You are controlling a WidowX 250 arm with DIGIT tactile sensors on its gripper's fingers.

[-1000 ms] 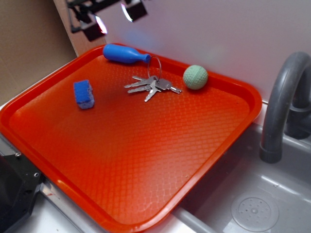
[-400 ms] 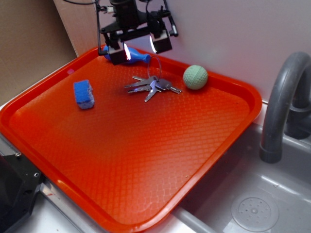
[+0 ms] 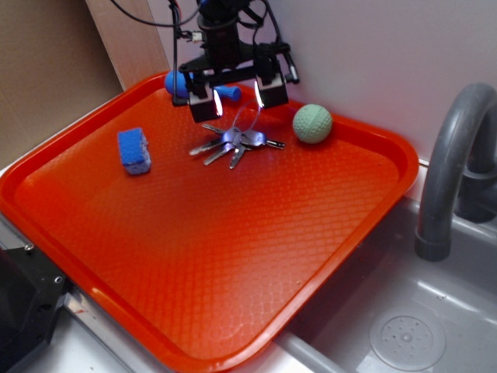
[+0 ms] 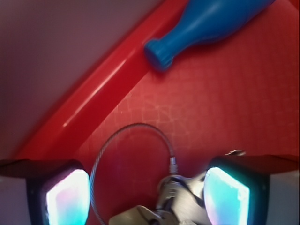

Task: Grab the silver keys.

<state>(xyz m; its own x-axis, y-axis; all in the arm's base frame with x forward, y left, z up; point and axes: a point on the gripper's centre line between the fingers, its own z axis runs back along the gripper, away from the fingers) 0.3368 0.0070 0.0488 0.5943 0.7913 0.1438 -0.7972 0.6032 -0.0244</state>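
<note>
The silver keys (image 3: 233, 143) lie fanned out on the orange tray (image 3: 233, 256) near its back edge, on a thin wire ring (image 4: 133, 159). My gripper (image 3: 235, 99) hangs open just above them, its two glowing fingers (image 3: 268, 92) standing on either side of the ring. In the wrist view the wire loop and the key heads (image 4: 180, 197) sit between the open jaws, nearer the right pad (image 4: 227, 197). Nothing is gripped.
A blue bowling-pin toy (image 4: 206, 26) lies along the tray's back rim just behind the gripper. A green ball (image 3: 312, 123) rests right of the keys, a blue sponge block (image 3: 133, 150) to their left. A sink with a grey faucet (image 3: 454, 171) adjoins on the right.
The gripper has come down and to the right, from above the blue toy to directly over the keys. The keys have shifted slightly, their blades fanning more to the left.
</note>
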